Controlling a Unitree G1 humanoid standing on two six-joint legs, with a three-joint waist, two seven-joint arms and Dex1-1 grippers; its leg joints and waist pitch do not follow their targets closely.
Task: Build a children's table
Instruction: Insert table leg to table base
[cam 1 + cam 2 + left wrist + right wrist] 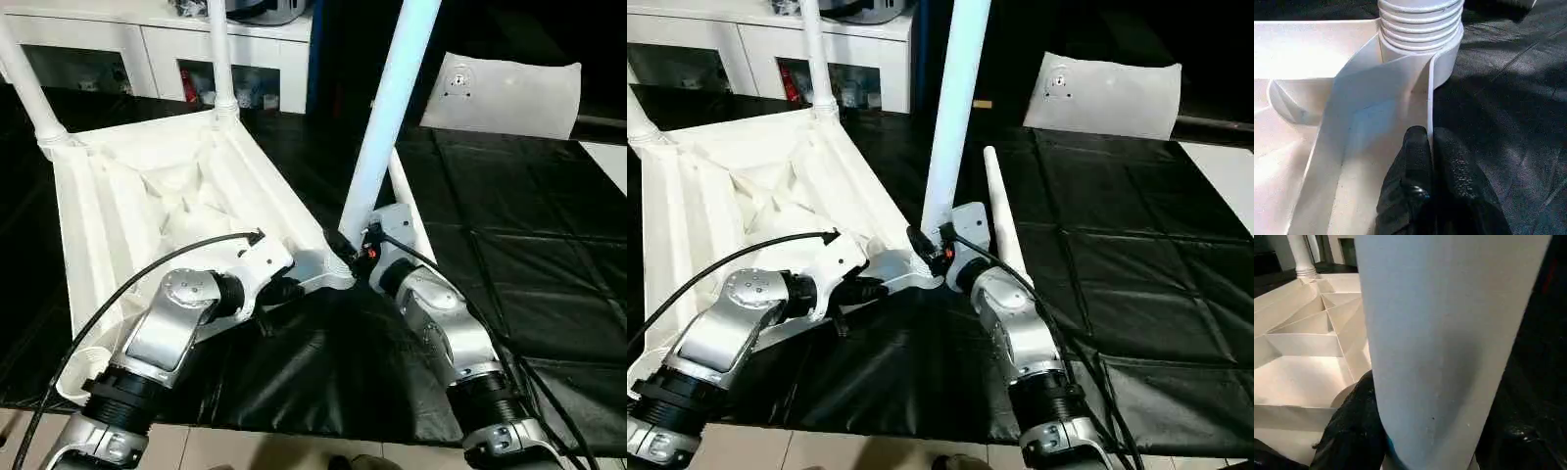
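The children's table top (127, 206) lies upside down on the black mat, ribs facing up. Two legs (221, 59) stand in its far corners. A third leg (390, 117) stands upright in the near right corner socket (1447, 58), and its threaded end (1420, 19) shows there. My right gripper (358, 250) is shut on this leg near its base, with a black finger (1352, 431) beside it. Close to that socket, my left gripper (1430, 134) is shut on the top's thin side wall. A fourth leg (1004, 225) lies on the mat behind my right arm.
White cabinets with glass doors (147, 59) line the back. A flat white panel (505, 93) leans at the back right, and another white piece (607, 162) lies at the right edge. The black mat (529, 264) ends at tiled floor (245, 446) in front.
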